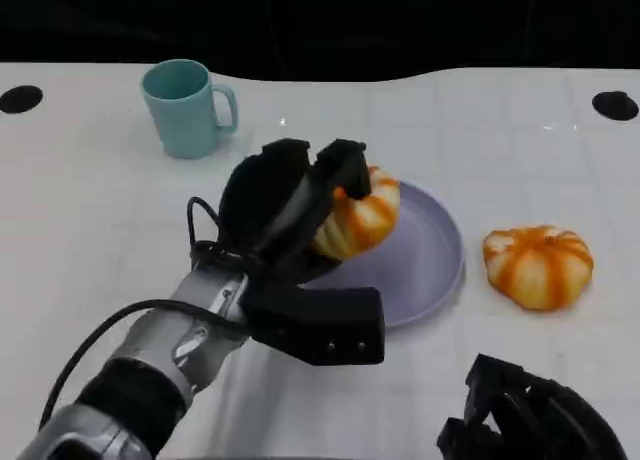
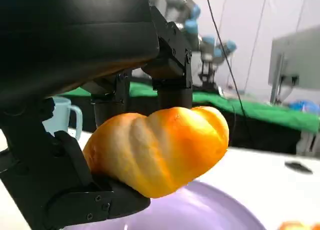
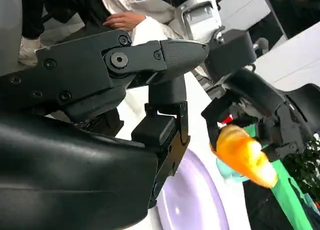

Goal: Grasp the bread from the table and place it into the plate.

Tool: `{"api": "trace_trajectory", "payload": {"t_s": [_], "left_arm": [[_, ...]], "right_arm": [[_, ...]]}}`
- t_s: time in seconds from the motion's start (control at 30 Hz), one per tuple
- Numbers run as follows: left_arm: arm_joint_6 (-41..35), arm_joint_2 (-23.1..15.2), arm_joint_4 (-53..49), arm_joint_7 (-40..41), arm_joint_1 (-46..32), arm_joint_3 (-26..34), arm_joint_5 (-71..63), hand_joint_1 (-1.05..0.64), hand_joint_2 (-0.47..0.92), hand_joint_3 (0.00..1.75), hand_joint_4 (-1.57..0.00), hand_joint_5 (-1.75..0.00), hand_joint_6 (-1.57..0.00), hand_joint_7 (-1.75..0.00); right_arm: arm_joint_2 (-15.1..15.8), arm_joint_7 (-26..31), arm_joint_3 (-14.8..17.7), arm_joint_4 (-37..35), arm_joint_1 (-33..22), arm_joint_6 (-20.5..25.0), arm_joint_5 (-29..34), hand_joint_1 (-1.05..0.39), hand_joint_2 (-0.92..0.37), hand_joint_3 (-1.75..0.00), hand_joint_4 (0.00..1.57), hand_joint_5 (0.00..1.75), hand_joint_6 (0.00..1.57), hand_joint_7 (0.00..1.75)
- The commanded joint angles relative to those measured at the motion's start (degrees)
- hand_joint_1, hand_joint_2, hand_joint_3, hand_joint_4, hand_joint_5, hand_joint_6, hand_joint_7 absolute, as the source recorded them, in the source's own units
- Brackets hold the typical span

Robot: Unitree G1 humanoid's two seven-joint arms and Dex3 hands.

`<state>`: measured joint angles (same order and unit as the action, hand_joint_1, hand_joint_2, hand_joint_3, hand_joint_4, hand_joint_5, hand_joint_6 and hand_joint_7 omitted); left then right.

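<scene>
Orange-and-cream striped, the bread [image 1: 358,220] sits in the grip of the left hand [image 1: 290,215] in the head view, black fingers [image 1: 345,170] hooked over its top and the palm behind it, the loaf carried above the near-left edge of the lavender plate [image 1: 425,265]; its long axis seems to run roughly crosswise, out from the fingers toward the middle of the plate, so I judge the coming move to be a short lowering and a release rather than any further reach. A second striped bread [image 1: 538,266] lies on the white bench [image 1: 90,230] just right of the plate, nearer the right hand [image 1: 530,425], which is low at the frame's corner and cut off by the edge, so whether its fingers are spread or curled I cannot tell. A teal mug [image 1: 185,107] stands well apart at the back. From the left wrist, the loaf is clamped between upper fingers [image 2: 172,75] and a lower one under it, with the plate's surface close beneath; whether loaf and plate touch is hidden. From the right wrist, black hand parts crowd the foreground, the held bread hangs over the plate's rim, and a person's hand [image 3: 122,21] rests in the background
</scene>
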<state>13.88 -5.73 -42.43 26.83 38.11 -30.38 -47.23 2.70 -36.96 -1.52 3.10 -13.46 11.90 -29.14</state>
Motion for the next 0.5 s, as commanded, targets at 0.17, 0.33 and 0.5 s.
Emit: {"api": "trace_trajectory", "payload": {"t_s": [0.17, 0.33, 0.5], "left_arm": [[-0.9, 0.3, -2.8, -8.3, 2.7, -1.1, 1.1, -0.28, 0.87, 0.16, -0.76, -1.52, -0.98, -0.26], [-4.4, 0.0, -2.0, -13.3, 3.6, -2.5, -0.1, -0.39, 0.92, 0.09, -0.59, -1.31, -0.70, -0.01], [-8.2, -0.5, -0.5, -18.6, 4.2, -3.9, -1.3, -0.72, 0.92, 0.18, -0.43, -0.21, -0.30, 0.00]], "right_arm": [[0.5, -1.3, 0.0, -0.5, -0.7, -1.4, 0.0, -0.73, -0.92, -0.22, 0.87, 1.62, 0.78, 1.39], [0.5, -1.9, 0.1, -1.2, -0.1, -1.8, 0.0, -0.74, -0.92, -0.23, 0.87, 1.65, 0.79, 1.42], [0.1, -1.2, 0.2, -1.0, 0.1, -1.4, -0.1, -0.74, -0.92, -0.21, 0.87, 1.64, 0.78, 1.40]]}}
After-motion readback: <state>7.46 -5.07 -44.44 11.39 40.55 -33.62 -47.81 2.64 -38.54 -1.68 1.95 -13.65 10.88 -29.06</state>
